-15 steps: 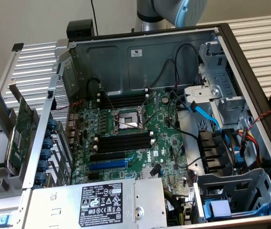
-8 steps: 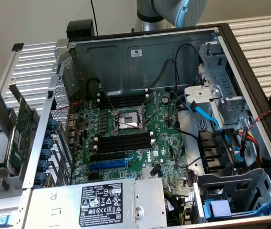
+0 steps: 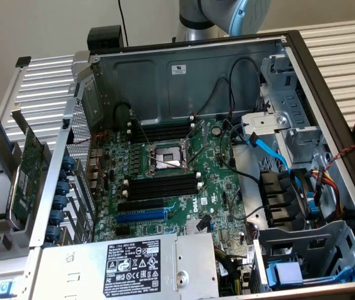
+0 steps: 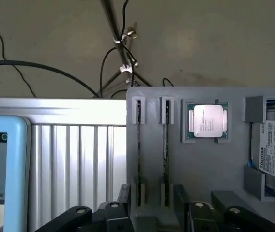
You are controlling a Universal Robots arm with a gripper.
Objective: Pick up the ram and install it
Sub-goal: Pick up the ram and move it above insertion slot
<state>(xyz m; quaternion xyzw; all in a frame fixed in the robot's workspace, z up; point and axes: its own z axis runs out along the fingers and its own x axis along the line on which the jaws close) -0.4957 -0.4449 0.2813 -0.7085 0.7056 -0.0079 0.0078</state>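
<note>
In the exterior view an open computer case [image 3: 184,75] takes up the middle of the frame, with the robot arm [image 3: 227,12] at the top edge. Inside lie the motherboard [image 3: 184,206], its CPU socket [image 3: 165,159] at centre, and black memory slots [image 3: 162,186] just below the socket. A power supply [image 3: 134,265] sits at the lower middle. At the exterior view's left, outside the case, an expansion card [image 3: 24,181] stands on edge.

In the wrist view a grey tray [image 4: 234,169] holds parts in separate recesses. The ram [image 4: 165,145] stands on edge in one narrow slot, and a second stick [image 4: 138,145] stands in the slot beside it. A processor [image 4: 207,121] fills a square recess and a hard drive [image 4: 273,150] lies in an end bay. The gripper [image 4: 152,205] hangs spread wide over the two slots, holding nothing.
</note>
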